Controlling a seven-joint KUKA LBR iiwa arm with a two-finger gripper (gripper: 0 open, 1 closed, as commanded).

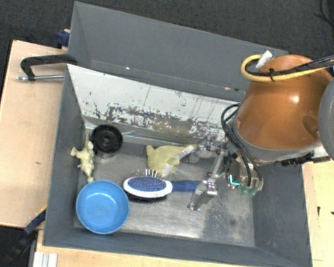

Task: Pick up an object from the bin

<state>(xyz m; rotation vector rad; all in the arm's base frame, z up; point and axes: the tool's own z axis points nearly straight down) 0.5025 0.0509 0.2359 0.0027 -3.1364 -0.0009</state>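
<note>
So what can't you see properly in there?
Camera view:
1. The blue brush: its handle's end is behind the gripper.
2. The bin: its back right corner is under the arm's orange cover.
3. The small cream figure by the left wall: too small to tell what it is.

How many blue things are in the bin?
2. A blue bowl sits in the lower left corner, and a blue brush lies just right of it. More could hide under the robot arm.

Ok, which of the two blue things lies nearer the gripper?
The blue-and-white hairbrush; its handle reaches toward the gripper. The round blue bowl sits farther left.
</note>
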